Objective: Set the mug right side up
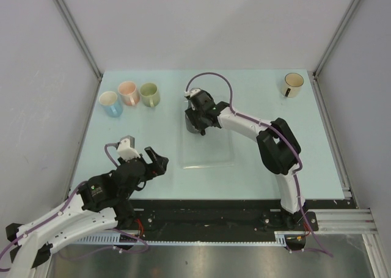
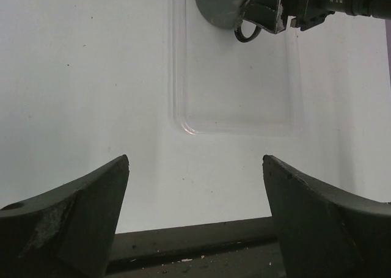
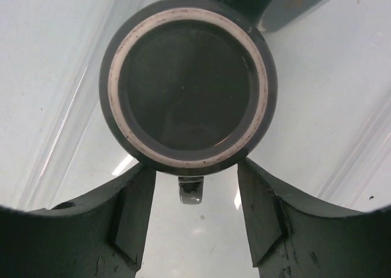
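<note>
A dark grey mug (image 3: 188,82) stands upside down at the far left of a clear tray (image 1: 208,159), its pale-ringed base facing up. My right gripper (image 3: 195,167) hangs right over it, open, with a finger on each side of the mug's handle (image 3: 190,189) and a gap on both sides. From above, the same right gripper (image 1: 198,116) covers most of the mug (image 1: 193,129). My left gripper (image 1: 159,157) rests open near the tray's front left corner with nothing in it. In the left wrist view the mug (image 2: 219,3) sits far ahead of the left gripper (image 2: 195,162).
Three upright mugs stand at the back left: blue (image 1: 111,102), pink (image 1: 127,92) and green (image 1: 149,95). A yellow mug (image 1: 293,84) stands at the back right corner. Grey walls enclose the table on three sides.
</note>
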`<state>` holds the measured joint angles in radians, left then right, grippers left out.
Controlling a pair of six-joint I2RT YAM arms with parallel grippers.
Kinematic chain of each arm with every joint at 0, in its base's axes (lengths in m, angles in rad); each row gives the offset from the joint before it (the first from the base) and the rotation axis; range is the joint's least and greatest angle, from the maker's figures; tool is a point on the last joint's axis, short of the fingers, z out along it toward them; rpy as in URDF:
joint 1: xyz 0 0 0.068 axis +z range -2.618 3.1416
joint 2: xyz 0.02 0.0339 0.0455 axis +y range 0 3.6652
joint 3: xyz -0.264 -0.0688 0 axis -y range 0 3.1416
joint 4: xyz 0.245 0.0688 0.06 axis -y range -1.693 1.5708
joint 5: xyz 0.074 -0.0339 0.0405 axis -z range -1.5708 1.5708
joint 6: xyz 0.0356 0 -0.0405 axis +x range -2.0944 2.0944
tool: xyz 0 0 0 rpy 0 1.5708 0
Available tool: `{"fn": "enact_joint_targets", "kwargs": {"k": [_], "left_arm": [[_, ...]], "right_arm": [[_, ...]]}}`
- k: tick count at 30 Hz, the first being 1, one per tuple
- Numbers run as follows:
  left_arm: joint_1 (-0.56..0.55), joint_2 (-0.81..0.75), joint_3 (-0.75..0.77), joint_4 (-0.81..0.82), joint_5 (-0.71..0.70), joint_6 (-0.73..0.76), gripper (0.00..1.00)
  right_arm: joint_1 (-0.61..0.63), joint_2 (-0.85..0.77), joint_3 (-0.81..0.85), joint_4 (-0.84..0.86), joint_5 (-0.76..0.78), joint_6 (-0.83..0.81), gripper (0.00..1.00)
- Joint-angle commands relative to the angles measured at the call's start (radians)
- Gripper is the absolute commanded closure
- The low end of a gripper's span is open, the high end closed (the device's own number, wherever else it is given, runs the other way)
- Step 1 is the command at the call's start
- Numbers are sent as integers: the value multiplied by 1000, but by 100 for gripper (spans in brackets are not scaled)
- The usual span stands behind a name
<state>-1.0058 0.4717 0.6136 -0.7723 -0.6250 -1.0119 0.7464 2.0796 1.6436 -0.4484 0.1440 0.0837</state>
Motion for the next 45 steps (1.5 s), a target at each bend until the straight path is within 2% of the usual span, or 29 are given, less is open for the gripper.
{"fn": "enact_joint_targets", "kwargs": {"k": [1,22,28,29,32,39,45], "left_arm": [[-4,8,-6,16,-16,6,6],[-4,8,-12,21,-13,4,6],[-4,-5,-18,21,-12,4,7],[-4,-7,-18,21,-10,4,7],[-4,-8,-17,21,-10,4,7],[-4,-5,-15,24,-10,4,7],[-4,-2,-23,51,-10,12,7]], "right_arm": [[-2,22,64,-1,-11,-32,41],[-4,57,97,-24,-41,-45,67],[-2,62,110,-38,-37,-41,82],[-2,63,113,-41,-28,-36,90],[5,60,125,-58,3,-30,100],[21,16,121,-78,55,-16,100],[27,-136,61,-81,104,16,100]]}}
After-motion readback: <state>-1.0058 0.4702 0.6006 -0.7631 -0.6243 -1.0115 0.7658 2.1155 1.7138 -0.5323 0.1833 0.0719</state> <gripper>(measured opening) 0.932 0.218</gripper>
